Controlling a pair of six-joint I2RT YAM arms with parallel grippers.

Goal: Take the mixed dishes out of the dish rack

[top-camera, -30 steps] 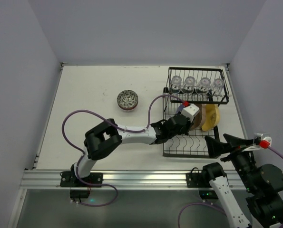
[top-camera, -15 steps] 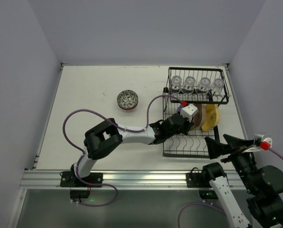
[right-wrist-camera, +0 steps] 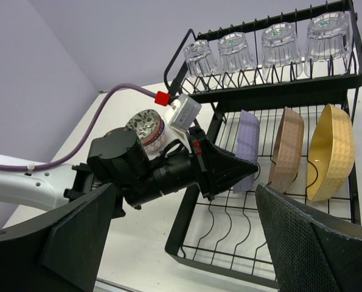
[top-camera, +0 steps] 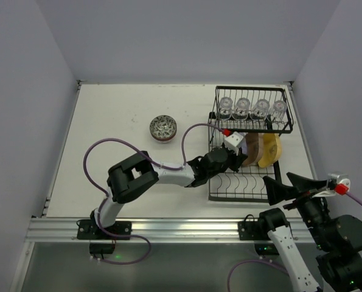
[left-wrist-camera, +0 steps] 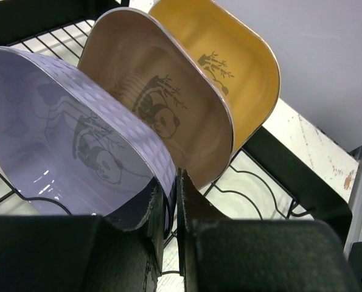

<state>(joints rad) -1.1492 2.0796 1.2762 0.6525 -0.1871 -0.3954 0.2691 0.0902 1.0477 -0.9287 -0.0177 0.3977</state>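
- The left claw [left-wrist-camera: 168,201] is reaching into the lower tier of the dish rack [top-camera: 238,198], its fingers pressed together on the near rim of the lavender plate [left-wrist-camera: 65,140].
- The lavender plate is standing on edge in the rack's wires.
- Just beyond the left claw, the brown plate [left-wrist-camera: 162,103] and then the yellow plate [left-wrist-camera: 229,67] are standing on edge in a row.
- Above and beyond that claw, four clear glasses [right-wrist-camera: 280,42] are sitting upside down on the upper shelf.
- Well to its left, a patterned bowl [top-camera: 163,128] is resting on the surface [top-camera: 107,121].
- The right claw [top-camera: 278,179] is hovering spread wide and empty at the rack's near right corner.
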